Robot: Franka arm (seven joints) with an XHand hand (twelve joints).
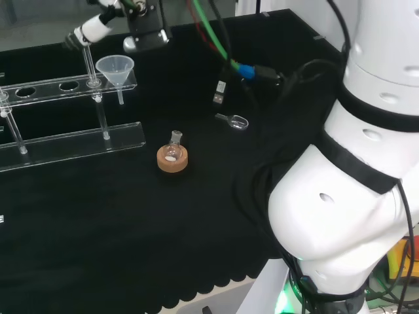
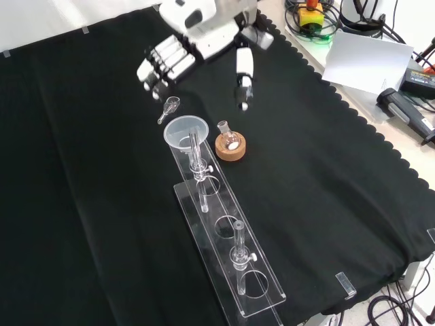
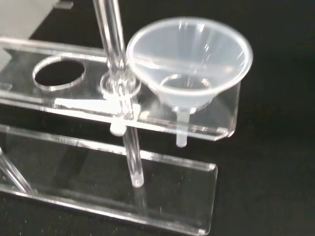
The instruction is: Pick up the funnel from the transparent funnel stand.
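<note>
Your funnel (image 2: 185, 130) is not yet picked up: it sits in the end hole of the clear stand (image 2: 234, 268), its cone resting on the upper shelf and its stem hanging through toward the lower shelf. In the front view this is the far end of the stand, the end nearest the robot. The hand (image 2: 173, 58) hovers above the cloth (image 2: 88, 204) beyond that end, apart from the funnel, with its fingers fairly straight and its thumb held away from them, so it is spread wide and holding nothing. Everything is left to do: bring the hand to the funnel, close on the cone, and lift it straight up out of the hole. An upright rod of the stand rises just beside the funnel, on the side toward the rest of the stand, so approach room is tight there and freer at the stand's open end. A small flask on a cork ring (image 2: 230, 145) stands near that end, to the right in the front view, and a small clear scoop (image 2: 168, 109) lies on the cloth between hand and funnel. The cloth's scalloped edge is well clear of the stand.
</note>
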